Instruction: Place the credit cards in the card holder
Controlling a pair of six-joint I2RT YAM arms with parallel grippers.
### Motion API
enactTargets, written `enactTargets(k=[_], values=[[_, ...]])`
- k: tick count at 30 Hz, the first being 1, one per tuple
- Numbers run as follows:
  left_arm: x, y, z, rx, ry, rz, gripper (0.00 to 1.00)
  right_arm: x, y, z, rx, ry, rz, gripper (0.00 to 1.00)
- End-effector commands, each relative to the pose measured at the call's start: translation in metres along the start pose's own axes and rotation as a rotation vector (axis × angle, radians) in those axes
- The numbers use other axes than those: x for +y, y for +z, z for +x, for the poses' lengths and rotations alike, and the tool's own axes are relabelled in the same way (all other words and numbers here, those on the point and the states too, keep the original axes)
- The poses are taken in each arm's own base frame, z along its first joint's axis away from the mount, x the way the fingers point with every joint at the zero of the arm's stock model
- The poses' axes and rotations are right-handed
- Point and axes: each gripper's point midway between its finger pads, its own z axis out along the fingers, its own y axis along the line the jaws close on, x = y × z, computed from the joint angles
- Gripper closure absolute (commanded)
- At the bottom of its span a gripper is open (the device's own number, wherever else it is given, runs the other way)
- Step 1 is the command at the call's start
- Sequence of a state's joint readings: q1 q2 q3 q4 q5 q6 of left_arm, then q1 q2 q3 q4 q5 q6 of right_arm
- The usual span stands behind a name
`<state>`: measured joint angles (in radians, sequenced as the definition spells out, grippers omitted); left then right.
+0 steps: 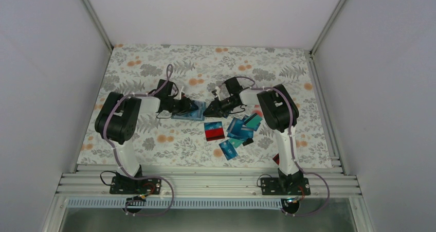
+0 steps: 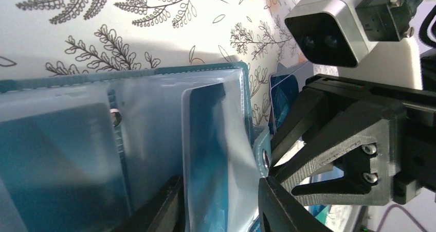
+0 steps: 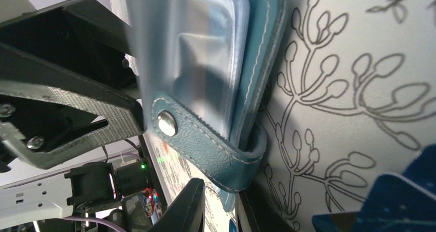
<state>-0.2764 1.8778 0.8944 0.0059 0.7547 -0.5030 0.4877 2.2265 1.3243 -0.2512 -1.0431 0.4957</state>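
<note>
The card holder (image 1: 186,113) lies open on the flowered cloth between my two grippers. In the left wrist view its clear sleeves (image 2: 77,139) are spread, and one sleeve with a blue card (image 2: 205,155) in it sits between my fingers. My left gripper (image 2: 221,211) is partly open around that sleeve and also shows from above (image 1: 193,107). My right gripper (image 3: 223,211), slightly open, reaches the holder's teal snap strap (image 3: 205,144) from the right, as the top view (image 1: 210,110) also shows. Loose credit cards (image 1: 242,126) lie to the right, among them a red and blue one (image 1: 214,131).
More teal cards (image 1: 228,150) lie nearer the front edge, with a small black piece (image 1: 248,142) beside them. A blue card corner (image 3: 406,201) lies close by the right gripper. The two grippers almost touch. White walls enclose the cloth on three sides.
</note>
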Motion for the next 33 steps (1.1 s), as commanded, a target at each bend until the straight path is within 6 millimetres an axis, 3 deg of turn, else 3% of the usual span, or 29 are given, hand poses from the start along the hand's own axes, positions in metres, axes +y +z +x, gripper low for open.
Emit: enactTargets(k=[1,14,23,29,33], values=[[0.014,-0.002,0.02,0.059,-0.035,-0.13,0.61,0.0,0.003,-0.002,-0.015,-0.051,0.055,0.84],[0.015,-0.016,0.02,0.053,-0.017,-0.211,0.35,0.009,-0.016,0.007,-0.037,-0.075,0.151,0.72],[0.003,-0.028,0.017,0.029,0.025,-0.255,0.23,0.017,-0.031,0.0,-0.131,-0.09,0.378,0.58],[-0.006,-0.052,0.01,-0.056,0.056,-0.314,0.09,0.034,-0.025,-0.005,-0.194,-0.109,0.516,0.53],[0.0,-0.069,0.01,-0.101,0.063,-0.394,0.01,0.045,-0.015,-0.013,-0.242,-0.114,0.603,0.52]])
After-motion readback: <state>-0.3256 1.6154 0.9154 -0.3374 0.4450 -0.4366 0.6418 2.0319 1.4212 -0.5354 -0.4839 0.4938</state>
